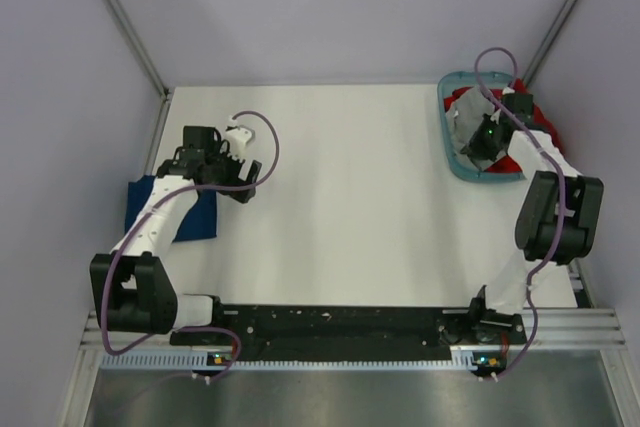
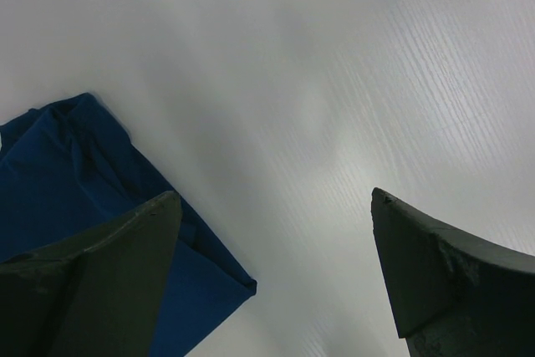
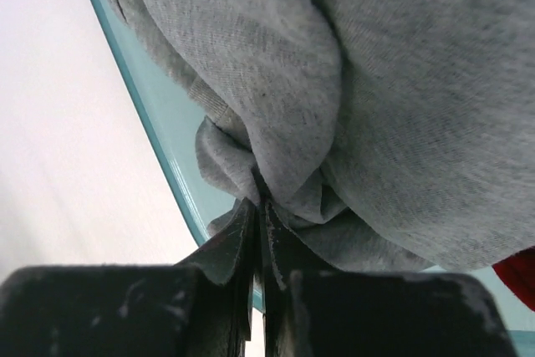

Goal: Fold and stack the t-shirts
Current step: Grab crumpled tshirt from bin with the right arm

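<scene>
From above, the left end effector (image 1: 243, 185) hangs over the left side of the white worktop (image 1: 350, 197). Its two fingers are spread wide and hold nothing. The navy t-shirt (image 1: 145, 202) lies flat and folded on the worktop, just beside the left arm and partly under it. The right end effector (image 1: 482, 140) reaches into the teal basket (image 1: 447, 137) at the far right of the worktop. The grey t-shirt (image 1: 465, 109) sits bunched in the basket. A red t-shirt (image 1: 512, 163) shows beside it and hangs over the right rim.

In the left wrist view, the left end effector (image 2: 274, 198) is wide open with bare worktop (image 2: 334, 81) between its fingers (image 2: 109, 273). A corner of the navy t-shirt (image 2: 75, 156) lies at the lower left, partly behind the left finger.

In the right wrist view, the right end effector (image 3: 259, 208) is pinched tight on a fold of the grey t-shirt (image 3: 401, 106). The cloth bunches up right at the tips. The basket (image 3: 167, 131) wall runs behind the fold. A bit of red t-shirt (image 3: 518, 269) peeks in at the right edge.
</scene>
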Controlling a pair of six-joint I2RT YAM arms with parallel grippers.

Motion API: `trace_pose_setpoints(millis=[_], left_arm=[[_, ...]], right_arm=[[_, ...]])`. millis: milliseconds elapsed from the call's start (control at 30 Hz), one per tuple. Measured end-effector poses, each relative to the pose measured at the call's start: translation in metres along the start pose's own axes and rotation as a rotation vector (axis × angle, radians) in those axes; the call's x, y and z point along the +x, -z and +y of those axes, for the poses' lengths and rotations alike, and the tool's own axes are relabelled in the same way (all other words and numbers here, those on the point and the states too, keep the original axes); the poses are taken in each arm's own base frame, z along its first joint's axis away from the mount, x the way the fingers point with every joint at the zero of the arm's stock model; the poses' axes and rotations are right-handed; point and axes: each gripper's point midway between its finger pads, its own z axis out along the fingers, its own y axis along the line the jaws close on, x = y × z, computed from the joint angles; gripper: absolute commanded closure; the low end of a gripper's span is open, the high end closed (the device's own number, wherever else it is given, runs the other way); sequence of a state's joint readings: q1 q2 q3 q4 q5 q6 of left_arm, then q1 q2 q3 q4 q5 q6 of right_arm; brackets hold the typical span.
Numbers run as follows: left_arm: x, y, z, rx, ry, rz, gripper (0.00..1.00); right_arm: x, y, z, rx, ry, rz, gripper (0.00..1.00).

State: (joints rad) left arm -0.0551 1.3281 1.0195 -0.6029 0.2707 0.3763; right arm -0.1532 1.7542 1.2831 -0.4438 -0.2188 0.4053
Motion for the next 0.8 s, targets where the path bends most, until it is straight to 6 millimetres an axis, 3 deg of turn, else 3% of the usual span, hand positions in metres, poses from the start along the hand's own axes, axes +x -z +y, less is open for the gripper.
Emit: trace_pose_setpoints(millis=[167,267,300,333,367,400,467,500,567,667,700,800], left_arm=[[0.001,0.0,0.001,-0.006,0.0,0.003,0.01],[0.001,0.0,0.002,-0.01,0.0,0.005,0.01],[0.001,0.0,0.002,-0.012,0.0,0.006,0.01],[0.001,0.001,0.003,-0.016,0.0,0.006,0.01],[0.001,0.001,0.003,-0.018,0.0,0.007,0.01],[0.0,0.002,0.004,-0.022,-0.001,0.006,0.01],[-0.002,0.004,0.005,-0.029,-0.003,-0.002,0.01],[-0.004,0.005,0.006,-0.035,-0.005,-0.006,0.01],[-0.005,0.008,0.008,-0.05,-0.008,-0.013,0.01],[-0.007,0.014,0.014,-0.091,-0.012,-0.02,0.01],[-0.008,0.016,0.017,-0.112,-0.014,-0.024,0.01],[-0.01,0.021,0.028,-0.177,-0.018,-0.029,0.01]], right_arm=[[-0.02,0.018,0.005,-0.044,-0.022,-0.045,1.0],[-0.082,0.059,0.026,-0.08,-0.012,-0.191,1.0],[-0.115,0.082,0.038,-0.103,0.002,-0.279,1.0],[-0.16,0.12,0.056,-0.139,0.026,-0.412,1.0],[-0.192,0.155,0.071,-0.17,0.051,-0.519,1.0],[-0.227,0.204,0.093,-0.216,0.088,-0.661,1.0],[-0.271,0.31,0.137,-0.323,0.173,-0.937,1.0],[-0.278,0.352,0.153,-0.368,0.208,-1.036,1.0],[-0.272,0.442,0.186,-0.485,0.292,-1.231,1.0],[-0.233,0.545,0.225,-0.694,0.41,-1.426,1.0],[-0.217,0.571,0.237,-0.775,0.454,-1.47,1.0],[-0.17,0.621,0.271,-1.013,0.572,-1.522,1.0]])
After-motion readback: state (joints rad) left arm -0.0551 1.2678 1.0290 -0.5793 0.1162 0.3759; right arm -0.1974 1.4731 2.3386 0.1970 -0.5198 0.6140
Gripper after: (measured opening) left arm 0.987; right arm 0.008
